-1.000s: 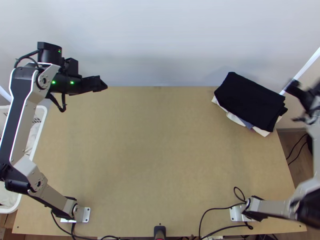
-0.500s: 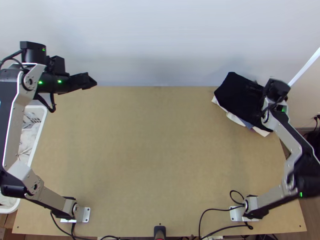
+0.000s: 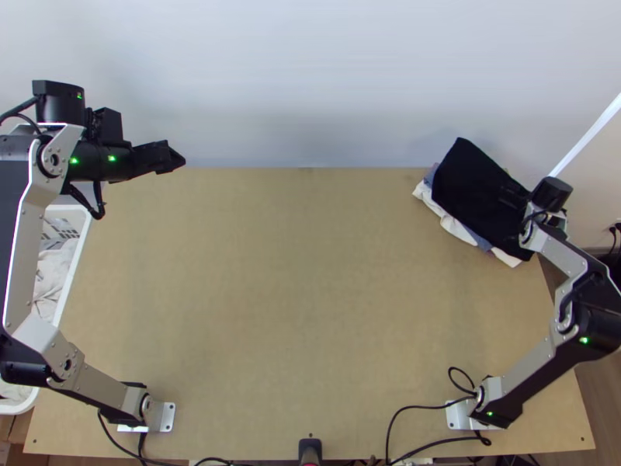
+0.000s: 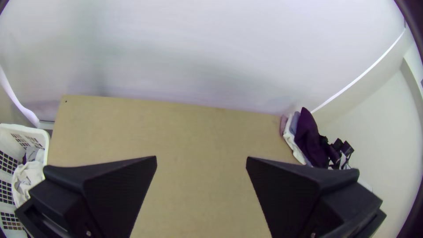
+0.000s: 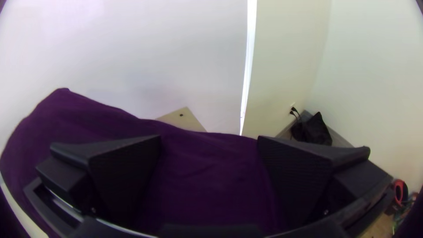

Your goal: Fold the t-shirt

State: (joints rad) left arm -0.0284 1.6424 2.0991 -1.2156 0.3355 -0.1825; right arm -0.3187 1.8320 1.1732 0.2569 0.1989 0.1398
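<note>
The black folded t-shirt (image 3: pixel 470 186) lies on the clothes pile (image 3: pixel 458 230) at far right, by your open right gripper (image 5: pixel 209 137). If you withdraw it sideways, rubbing may pull the cloth crooked. Your left gripper (image 4: pixel 201 158) is also open.

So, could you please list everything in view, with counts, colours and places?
dark cloth: one, black or deep purple, atop the pile, far right
pale clothes: several, white and blue, beneath it
table: one, light wood, centre
basket: one, white, left of table
laundry: count unclear, mostly white, in basket
cables: several, black, near edge
bag-like thing: one, black, floor at right
wall: one, white, behind table
arms: two, silver-grey and black, bases near edge
left claw: one, black, far left, fingers apart
right claw: one, black, at dark cloth, fingers apart
</note>
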